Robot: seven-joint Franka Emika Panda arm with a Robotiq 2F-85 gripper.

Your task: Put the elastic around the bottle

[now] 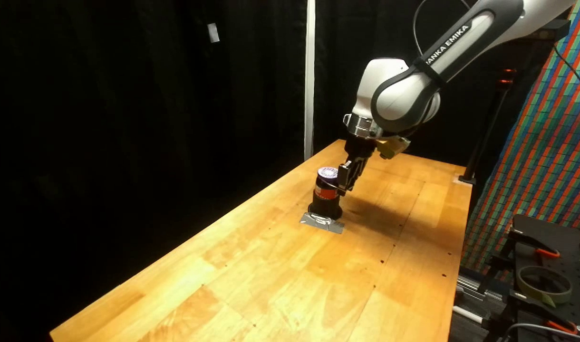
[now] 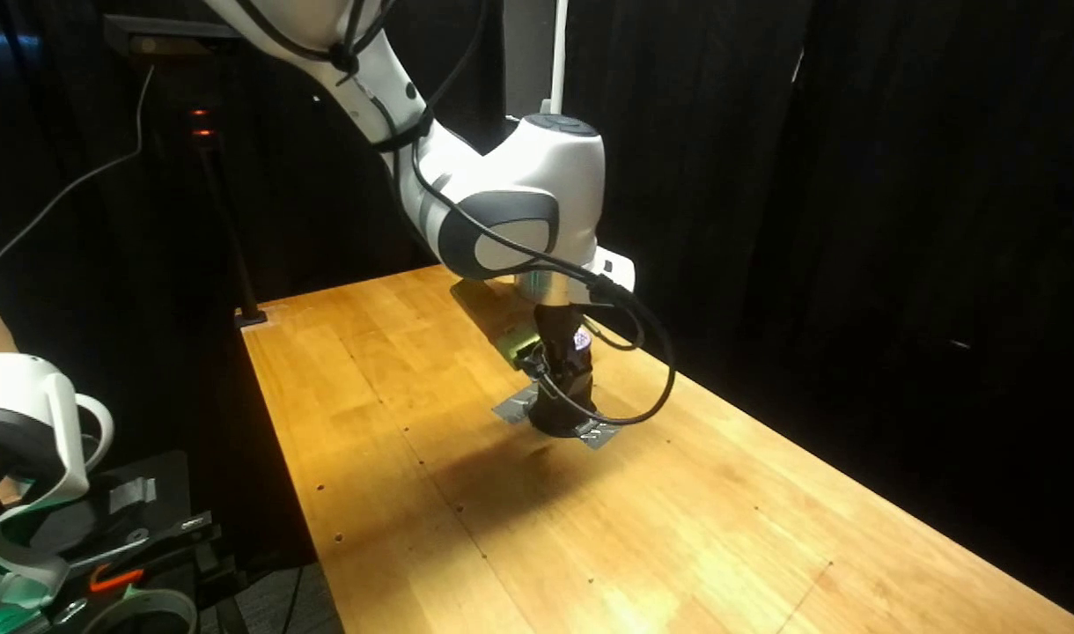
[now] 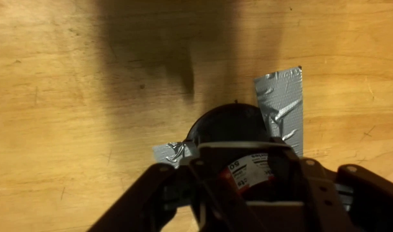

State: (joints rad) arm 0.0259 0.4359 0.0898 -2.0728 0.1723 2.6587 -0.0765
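Note:
The bottle (image 1: 326, 192) stands upright on the wooden table, with a purple and white cap, an orange-red band and a dark, wide base. In the wrist view its label (image 3: 249, 170) shows between my fingers. My gripper (image 1: 345, 186) is right beside the bottle's upper part. In the wrist view my gripper (image 3: 240, 149) has its fingers spread apart. The elastic (image 3: 244, 145) is a thin pale band stretched from fingertip to fingertip. In an exterior view a thin line of it crosses the bottle's front below the cap. Its far side is hidden. In an exterior view the arm mostly covers the bottle (image 2: 562, 417).
Grey tape (image 1: 322, 222) fixes the bottle's base to the table (image 1: 290, 280); a second strip (image 2: 515, 403) lies on the opposite side. A black pole (image 1: 485, 133) stands at the table's far corner. A side stand holds a tape roll (image 1: 544, 285). A cable loop (image 2: 665, 387) hangs beside the wrist.

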